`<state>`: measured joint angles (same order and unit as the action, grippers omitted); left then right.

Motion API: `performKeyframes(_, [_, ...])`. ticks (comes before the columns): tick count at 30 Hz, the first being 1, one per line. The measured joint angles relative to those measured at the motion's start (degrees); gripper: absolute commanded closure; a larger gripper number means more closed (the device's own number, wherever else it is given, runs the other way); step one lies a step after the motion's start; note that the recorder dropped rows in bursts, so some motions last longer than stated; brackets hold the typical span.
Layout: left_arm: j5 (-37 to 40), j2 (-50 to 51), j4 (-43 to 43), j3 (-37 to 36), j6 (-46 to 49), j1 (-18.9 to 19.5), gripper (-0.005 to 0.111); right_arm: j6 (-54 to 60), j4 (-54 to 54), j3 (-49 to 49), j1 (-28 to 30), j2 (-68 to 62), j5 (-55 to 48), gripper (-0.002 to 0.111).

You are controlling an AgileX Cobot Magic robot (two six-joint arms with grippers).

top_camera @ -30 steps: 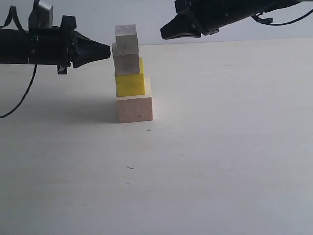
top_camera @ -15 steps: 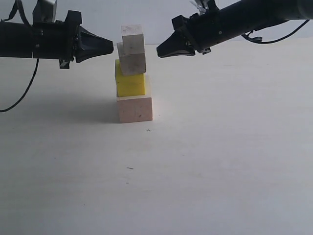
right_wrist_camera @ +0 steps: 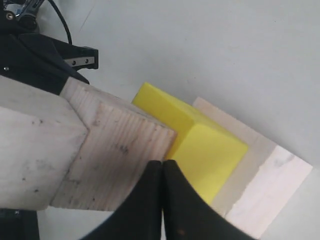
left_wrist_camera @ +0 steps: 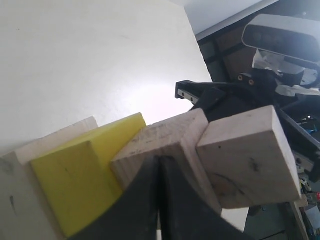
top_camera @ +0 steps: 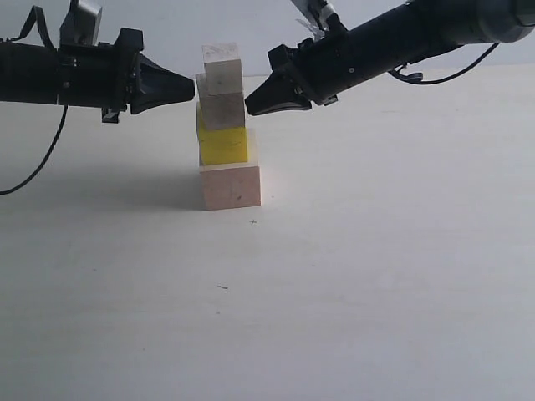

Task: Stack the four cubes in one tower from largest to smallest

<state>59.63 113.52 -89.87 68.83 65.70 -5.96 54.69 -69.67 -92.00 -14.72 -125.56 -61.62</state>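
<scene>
**Two closed grippers flanked a four-cube tower that looked complete**

In front of the tower lay bare, pale table (top_camera: 376, 292). The tower (top_camera: 226, 134) stood in the right order. The largest cube (top_camera: 231, 185), pale wood, was at its foot, with the yellow cube (top_camera: 223, 144) on it. The medium wood cube (top_camera: 221, 109) came next, and the tiny cube (top_camera: 221, 64) sat on top. The upper cubes were turned and slightly off-centre over the lower ones.

Level with the tower's upper half, the left gripper (top_camera: 191, 86) pointed in from one side, its fingers pressed together and holding nothing. The right gripper (top_camera: 249, 109), also pinched closed and empty, pointed in from the opposite side at the medium wood cube.

A second earlier the right gripper had hung high and well away from the tower. It had since dropped and come right up to it, while the left one had stayed at about the same height. The two top cubes had shifted slightly sideways and back. This read as squaring-up nudges rather than stacking, so the task seemed nearly done, with toppling the main risk.

Whether either tip actually touched wood could not be told. Both arms ran off the frame edges, and the tower's far faces were hidden. The tiny cube's top blended into the pale wall (top_camera: 242, 25) behind the tower.
</scene>
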Motion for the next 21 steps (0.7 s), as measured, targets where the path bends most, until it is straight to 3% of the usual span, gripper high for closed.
performKeyframes(21, [0.8,0.0,0.2,0.0,0.0,0.0,0.107,-9.6,5.8,0.0,0.0,4.3,-1.4,0.108])
